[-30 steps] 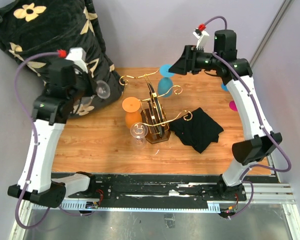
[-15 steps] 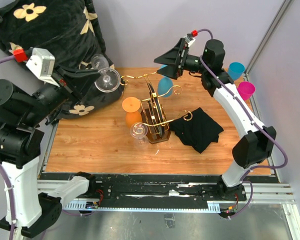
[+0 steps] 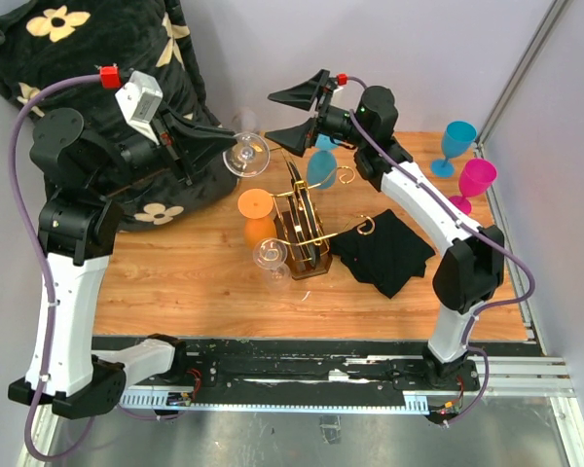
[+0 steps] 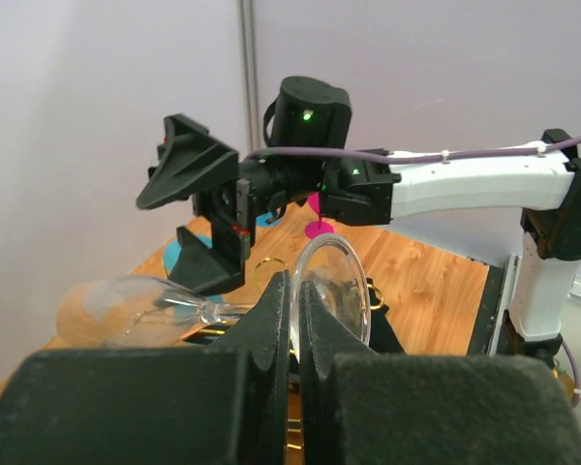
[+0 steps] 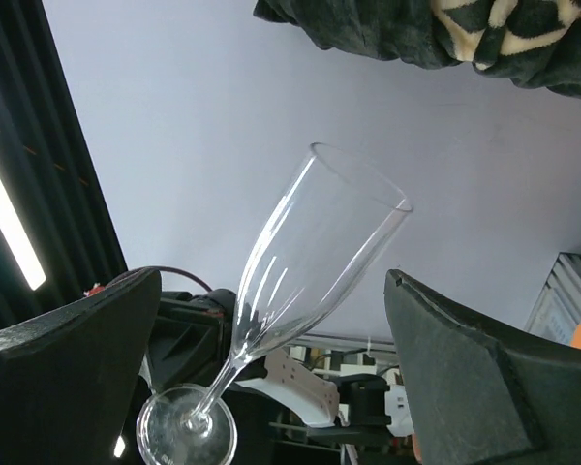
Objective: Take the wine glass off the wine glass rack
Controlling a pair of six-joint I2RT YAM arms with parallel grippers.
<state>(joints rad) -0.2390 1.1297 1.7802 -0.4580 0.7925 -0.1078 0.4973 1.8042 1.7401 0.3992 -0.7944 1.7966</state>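
My left gripper (image 3: 232, 146) is shut on the foot of a clear wine glass (image 3: 245, 156) and holds it in the air, left of and above the gold wire rack (image 3: 307, 219). In the left wrist view the fingers (image 4: 271, 320) pinch the foot's rim (image 4: 337, 291), and the bowl (image 4: 116, 310) lies to the left. My right gripper (image 3: 290, 115) is open, facing the glass, a little apart from it. In the right wrist view the glass (image 5: 305, 271) stands tilted between the spread fingers (image 5: 68, 378). A blue glass (image 3: 321, 167) hangs on the rack.
An orange glass (image 3: 256, 216) and a clear glass (image 3: 271, 255) hang upside down on the left of the rack. A black cloth (image 3: 384, 251) lies to its right. A teal glass (image 3: 455, 141) and a magenta glass (image 3: 475, 180) stand at the right edge. A flowered black pillow (image 3: 88, 49) fills the back left.
My left arm has carried the clear glass rightward, toward the rack's top. My right arm has swung left, its open fingers now facing the glass.
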